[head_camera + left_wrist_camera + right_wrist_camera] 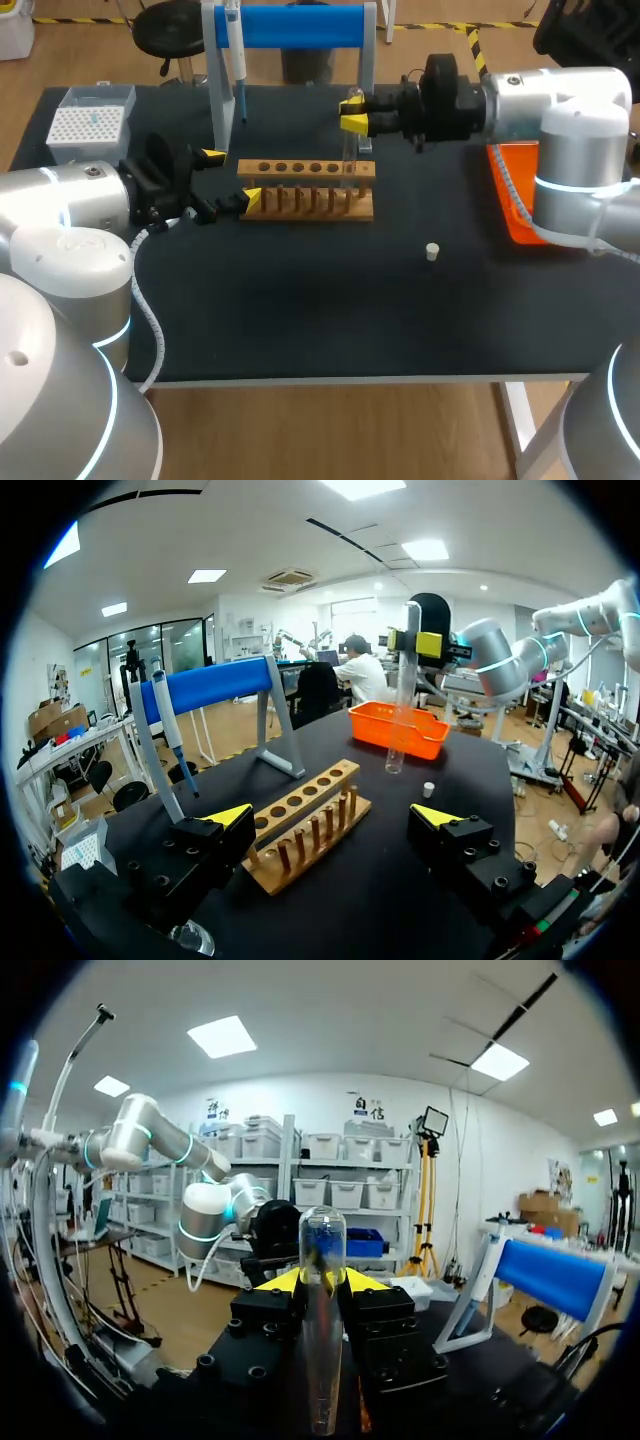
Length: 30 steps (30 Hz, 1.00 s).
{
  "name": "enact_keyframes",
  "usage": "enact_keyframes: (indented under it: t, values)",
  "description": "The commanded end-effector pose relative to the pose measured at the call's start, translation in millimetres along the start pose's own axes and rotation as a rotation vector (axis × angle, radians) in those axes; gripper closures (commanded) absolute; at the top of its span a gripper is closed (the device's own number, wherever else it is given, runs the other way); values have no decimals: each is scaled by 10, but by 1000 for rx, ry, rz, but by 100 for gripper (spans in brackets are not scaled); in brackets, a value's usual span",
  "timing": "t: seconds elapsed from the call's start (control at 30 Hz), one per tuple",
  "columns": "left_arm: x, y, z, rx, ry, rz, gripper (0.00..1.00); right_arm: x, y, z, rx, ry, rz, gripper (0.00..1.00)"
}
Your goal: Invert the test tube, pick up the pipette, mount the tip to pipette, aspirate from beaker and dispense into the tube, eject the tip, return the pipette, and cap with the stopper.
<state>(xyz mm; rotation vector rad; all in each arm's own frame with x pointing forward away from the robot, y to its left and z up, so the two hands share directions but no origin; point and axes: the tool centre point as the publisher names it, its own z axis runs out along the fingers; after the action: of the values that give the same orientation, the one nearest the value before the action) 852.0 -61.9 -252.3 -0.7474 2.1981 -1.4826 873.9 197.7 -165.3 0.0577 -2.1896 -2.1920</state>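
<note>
My right gripper [354,112] is shut on a clear glass test tube [349,145] that hangs upside down over the right end of the wooden rack [305,190]. In the right wrist view the tube [322,1330] stands clamped between the yellow tips of the right gripper [322,1280]. My left gripper [228,177] is open at the rack's left end, holding nothing; the rack [300,830] lies just ahead of its fingers, and the tube [398,710] shows beyond. The pipette [237,60] hangs on the blue stand [290,25]. A small white stopper [432,251] lies on the table.
A tip box [88,125] stands at the back left corner. At the right edge sits an orange tray [510,195], partly behind my right arm. The black table [330,310] stretches in front of the rack.
</note>
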Motion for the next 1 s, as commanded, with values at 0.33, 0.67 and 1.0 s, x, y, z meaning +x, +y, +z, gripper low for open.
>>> enact_keyframes:
  t: [0.33, 0.67, 1.0]
  values:
    - [0, 21, -6, 6, 0, 1, 0, -243, -70, 82, 54, -84, 793, 100]
    - [0, 21, -6, 6, 0, 1, 0, -296, -75, 65, -12, -104, 1091, 100]
    - [0, 21, -6, 6, 0, 1, 0, -209, -145, 16, 43, 4, 1268, 100]
